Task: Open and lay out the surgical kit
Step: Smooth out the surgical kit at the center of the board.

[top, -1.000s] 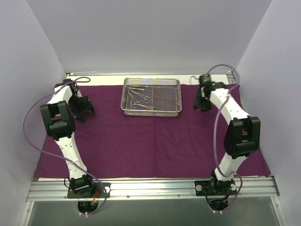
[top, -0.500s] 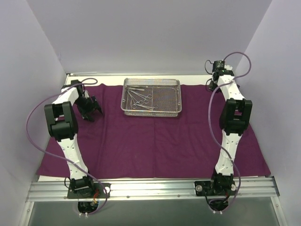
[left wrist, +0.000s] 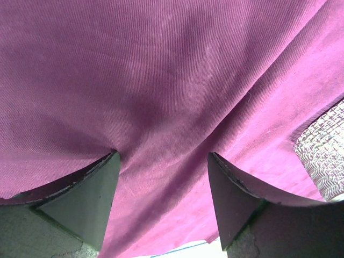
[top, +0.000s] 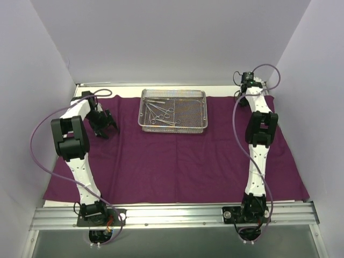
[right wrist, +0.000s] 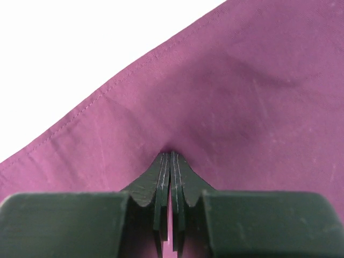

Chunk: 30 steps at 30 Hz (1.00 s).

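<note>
Right wrist view: right gripper [right wrist: 171,155] pinches cloth [right wrist: 258,80] near its hem. Left gripper [left wrist: 164,158] is spread over the cloth.

The top camera is looking down from high up at the near side, seeing the whole dark purple cloth [top: 177,161] and the shallow silver wire-mesh tray [top: 189,114]. The left wrist camera is peeking past the black left gripper [left wrist: 163,156], very close to that cloth and a bit of the tray. The right wrist camera is sitting just as close, facing the cloth's stitched edge.
</note>
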Each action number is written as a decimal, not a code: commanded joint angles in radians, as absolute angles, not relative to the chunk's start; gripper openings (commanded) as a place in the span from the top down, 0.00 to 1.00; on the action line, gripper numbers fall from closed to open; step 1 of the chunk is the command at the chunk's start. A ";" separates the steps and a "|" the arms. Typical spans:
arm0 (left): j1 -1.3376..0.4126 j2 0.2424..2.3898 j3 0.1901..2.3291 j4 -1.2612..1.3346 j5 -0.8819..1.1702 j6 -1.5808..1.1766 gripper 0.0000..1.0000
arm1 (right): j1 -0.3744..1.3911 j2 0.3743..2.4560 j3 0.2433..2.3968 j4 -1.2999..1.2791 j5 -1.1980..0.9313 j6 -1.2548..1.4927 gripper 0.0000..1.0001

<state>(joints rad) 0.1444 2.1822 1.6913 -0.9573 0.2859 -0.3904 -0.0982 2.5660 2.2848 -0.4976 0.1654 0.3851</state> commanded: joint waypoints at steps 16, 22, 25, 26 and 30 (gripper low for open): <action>0.143 2.137 1.807 -1.002 0.111 -0.408 0.23 | -0.114 2.545 2.447 -0.601 0.115 0.347 0.77; 0.153 2.186 1.882 -0.994 0.068 -0.394 0.23 | -0.114 2.454 2.347 -0.564 0.115 0.342 0.75; 0.161 2.270 1.962 -1.064 0.060 -0.397 0.25 | -0.117 2.444 2.344 -0.580 0.107 0.348 0.75; 0.163 2.285 1.974 -1.077 0.049 -0.397 0.26 | -0.117 2.433 2.344 -0.583 0.103 0.353 0.75; 0.187 2.332 1.977 -1.097 0.034 -0.396 0.26 | -0.109 2.375 2.303 -0.557 0.043 0.385 0.73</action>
<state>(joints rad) 0.1616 2.2883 1.9568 -1.0275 0.0708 -0.3996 -0.1062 2.4912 2.3264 -0.5571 0.0841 0.3565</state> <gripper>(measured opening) 0.743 0.258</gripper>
